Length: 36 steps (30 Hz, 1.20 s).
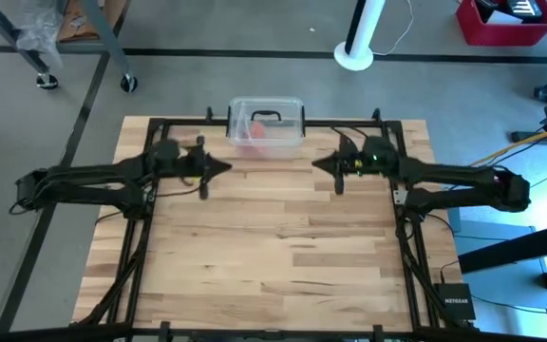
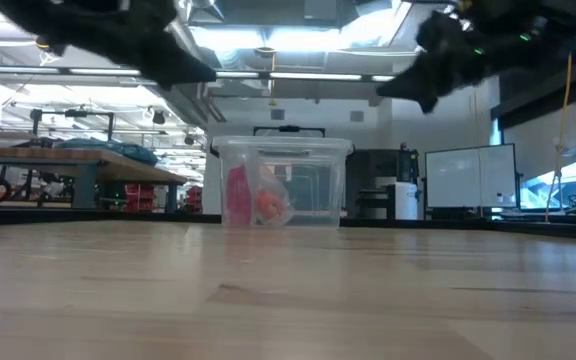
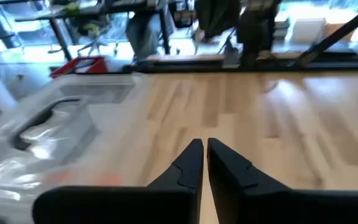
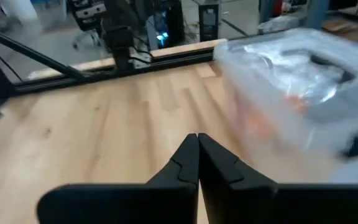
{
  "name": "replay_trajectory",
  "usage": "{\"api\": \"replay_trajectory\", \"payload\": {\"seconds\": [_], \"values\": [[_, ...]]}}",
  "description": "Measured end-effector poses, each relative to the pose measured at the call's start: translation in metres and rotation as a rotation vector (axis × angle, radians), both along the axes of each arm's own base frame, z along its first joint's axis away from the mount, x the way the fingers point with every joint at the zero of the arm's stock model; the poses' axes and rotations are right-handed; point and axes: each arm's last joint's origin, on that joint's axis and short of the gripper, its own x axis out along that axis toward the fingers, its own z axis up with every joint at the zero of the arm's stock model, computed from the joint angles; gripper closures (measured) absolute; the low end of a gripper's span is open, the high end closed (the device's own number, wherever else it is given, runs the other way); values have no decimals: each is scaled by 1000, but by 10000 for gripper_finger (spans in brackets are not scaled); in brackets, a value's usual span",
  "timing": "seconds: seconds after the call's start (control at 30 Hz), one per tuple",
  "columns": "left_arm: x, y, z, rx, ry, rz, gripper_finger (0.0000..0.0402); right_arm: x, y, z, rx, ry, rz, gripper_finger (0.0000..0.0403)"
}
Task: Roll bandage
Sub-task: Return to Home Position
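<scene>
Beyond left end effector [image 1: 224, 169] (raised), bandage [image 2: 236, 195] sits inside container [image 2: 330, 190].

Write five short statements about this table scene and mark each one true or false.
1. The lid is on the clear box. True.
2. The left gripper holds the bandage. False: it is shut on nothing, and the bandage lies inside the box.
3. The right gripper is wide open. False: it is shut.
4. Both grippers hang above the table, one on each side of the box. True.
5. The box stands in the middle of the table. False: it stands at the far edge.
</scene>
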Motion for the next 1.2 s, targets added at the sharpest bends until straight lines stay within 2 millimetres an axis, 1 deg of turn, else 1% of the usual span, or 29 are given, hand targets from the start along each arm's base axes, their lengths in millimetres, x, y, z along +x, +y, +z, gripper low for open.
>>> {"api": "replay_trajectory", "payload": {"seconds": [0.13,0.3,0.4,0.7,0.77,1.07,1.2], "values": [[-18,-18,-17,-36,-53,-47,394,-18,13,-26,46,-48,-4,395],[-38,-27,-36,-114,-108,-49,398,-41,20,-53,110,-74,-78,395],[-47,-30,-43,-151,-149,-49,399,-54,25,-63,139,-91,-89,395],[-64,-40,-70,-227,-220,16,400,-82,35,-79,203,-187,-102,395],[-67,-42,-73,-225,-237,34,400,-86,36,-83,215,-184,-124,395],[-75,-54,-76,-200,-283,-24,401,-97,41,-85,215,-168,-124,395],[-80,-55,-83,-214,-297,-13,401,-102,42,-86,203,-164,-148,395]]}}
